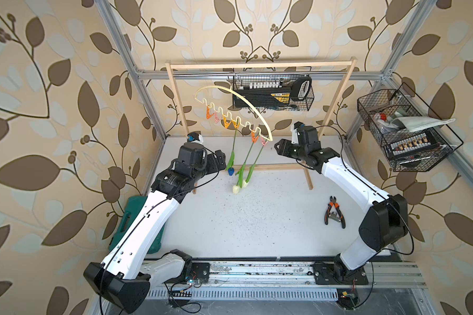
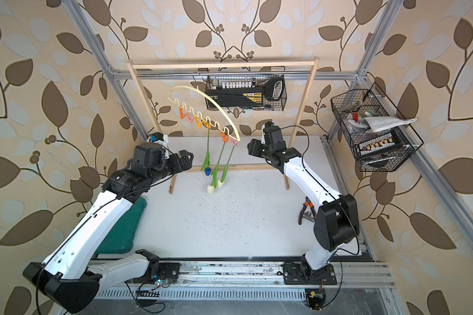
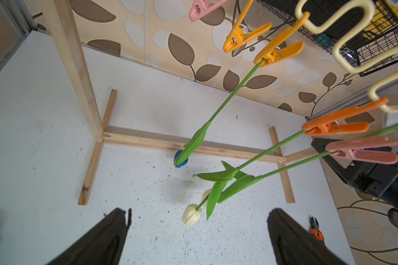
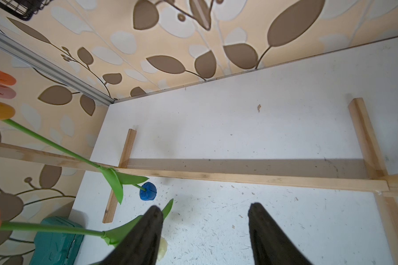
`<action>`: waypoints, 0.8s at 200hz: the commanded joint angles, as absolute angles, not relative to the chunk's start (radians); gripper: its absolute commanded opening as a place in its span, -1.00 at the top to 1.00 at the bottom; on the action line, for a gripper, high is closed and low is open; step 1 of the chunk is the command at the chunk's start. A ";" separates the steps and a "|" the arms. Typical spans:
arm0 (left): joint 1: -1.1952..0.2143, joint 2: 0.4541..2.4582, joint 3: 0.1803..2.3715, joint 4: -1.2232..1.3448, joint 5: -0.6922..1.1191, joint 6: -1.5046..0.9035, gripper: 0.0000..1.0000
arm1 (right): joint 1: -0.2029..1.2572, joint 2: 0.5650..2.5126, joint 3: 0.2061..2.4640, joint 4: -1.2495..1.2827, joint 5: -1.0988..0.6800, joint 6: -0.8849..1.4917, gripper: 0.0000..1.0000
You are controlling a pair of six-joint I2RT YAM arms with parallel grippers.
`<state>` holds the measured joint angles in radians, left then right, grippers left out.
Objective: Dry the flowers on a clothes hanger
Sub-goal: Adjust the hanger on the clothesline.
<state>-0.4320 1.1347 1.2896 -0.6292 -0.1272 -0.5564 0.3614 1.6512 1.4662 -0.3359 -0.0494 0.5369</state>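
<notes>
In both top views the flowers [image 1: 240, 176] are seen pegged head-down on the hanger [image 1: 213, 87], above the counter [image 1: 257, 223]. In the left wrist view the left claw [image 3: 198, 212] is seen spread wide and empty. In the right wrist view the right claw [image 4: 205, 206] is parted (nothing gripped).

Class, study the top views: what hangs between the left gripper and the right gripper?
The three flowers, pegged head-down to the clothes hanger, hang between the left gripper and the right gripper; both top views show this.
</notes>
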 commanded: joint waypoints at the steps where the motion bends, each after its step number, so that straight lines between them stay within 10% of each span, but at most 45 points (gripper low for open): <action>1: -0.432 1.112 1.287 -0.614 -0.111 -0.558 -0.98 | 0.358 1.613 1.451 -0.329 -0.057 0.536 -0.24; 160: -0.416 1.131 1.045 -0.325 -0.623 -0.264 -0.98 | 0.365 1.172 1.032 -0.352 0.018 0.342 -0.98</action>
<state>-0.4309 1.1442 1.1137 -0.4808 -0.5179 -0.4164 0.3618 1.2442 1.0958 -0.3840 -0.0887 0.4271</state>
